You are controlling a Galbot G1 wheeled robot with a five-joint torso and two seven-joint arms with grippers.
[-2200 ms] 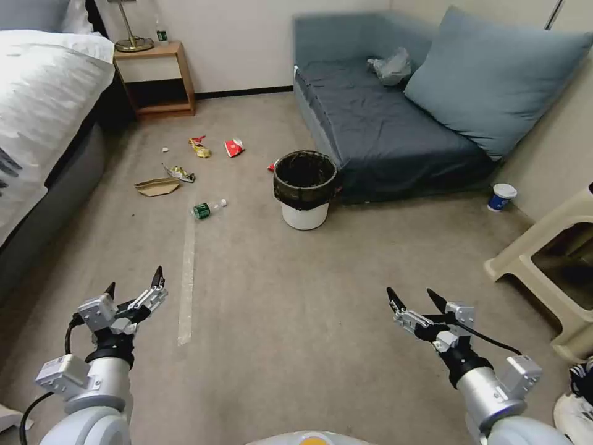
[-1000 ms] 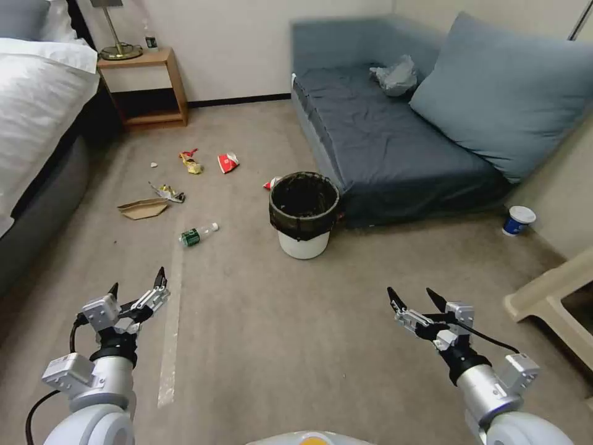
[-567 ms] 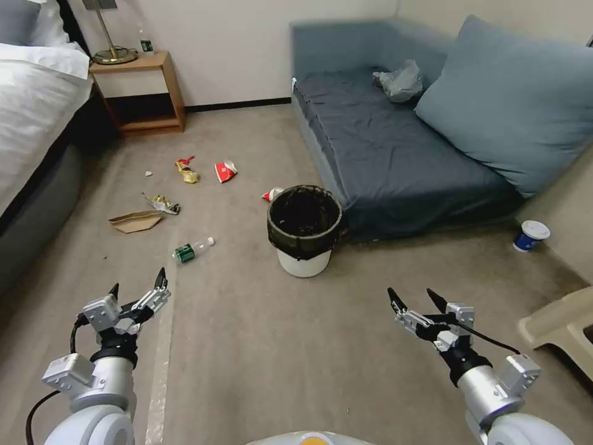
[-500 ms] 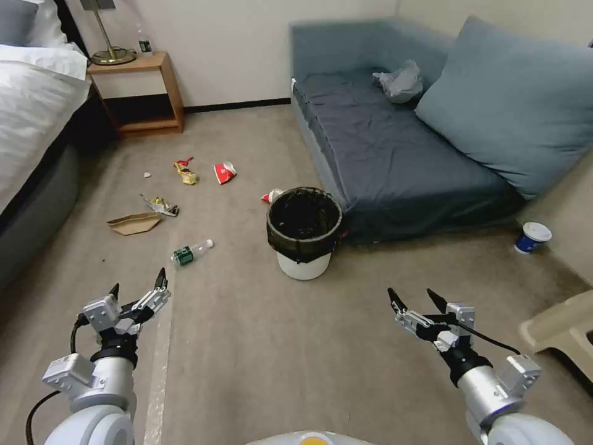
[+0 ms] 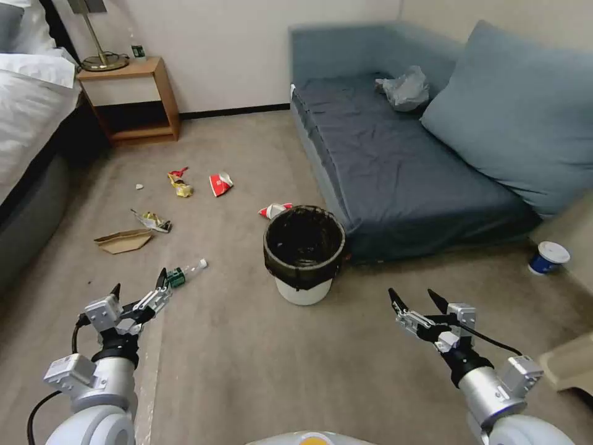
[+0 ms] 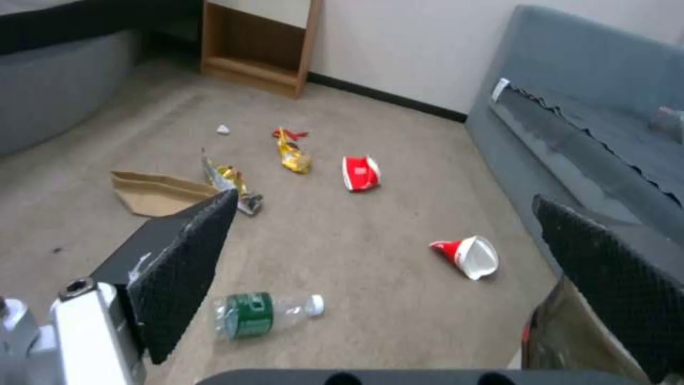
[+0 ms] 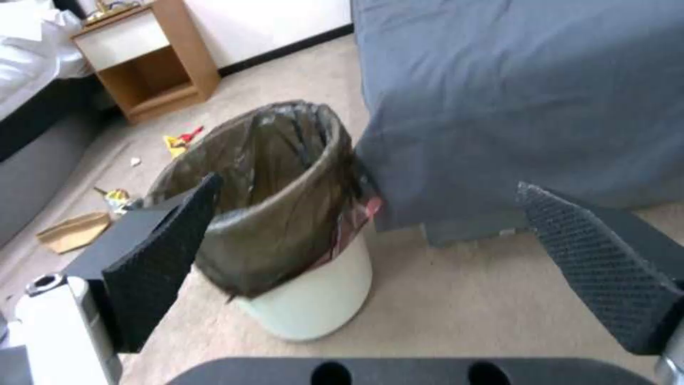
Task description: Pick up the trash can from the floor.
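Note:
The trash can (image 5: 302, 272), a small white bin with a black bag liner over its rim, stands upright on the beige carpet floor (image 5: 247, 371) against the sofa's front corner. My left gripper (image 5: 138, 283) hangs open above the carpet, short of the can and to its left. My right gripper (image 5: 411, 292) is open too, short of the can and to its right. Neither touches it. In the right wrist view the trash can (image 7: 285, 240) sits between that gripper's (image 7: 371, 183) spread fingers, some way off. The left wrist view has its gripper (image 6: 385, 199) open over litter.
A blue-grey sofa (image 5: 401, 167) stands behind and right of the can. Litter lies to the left: a plastic bottle (image 5: 184, 272), two red cups (image 5: 218, 183) (image 5: 275, 210), cardboard (image 5: 122, 241), wrappers. A nightstand (image 5: 133, 99) and bed (image 5: 25, 130) are far left; a paper cup (image 5: 548, 257) right.
The whole head view has shifted: the camera moved forward, so the trash can and litter now lie nearer and lower in the picture. Both arms hold the same open pose.

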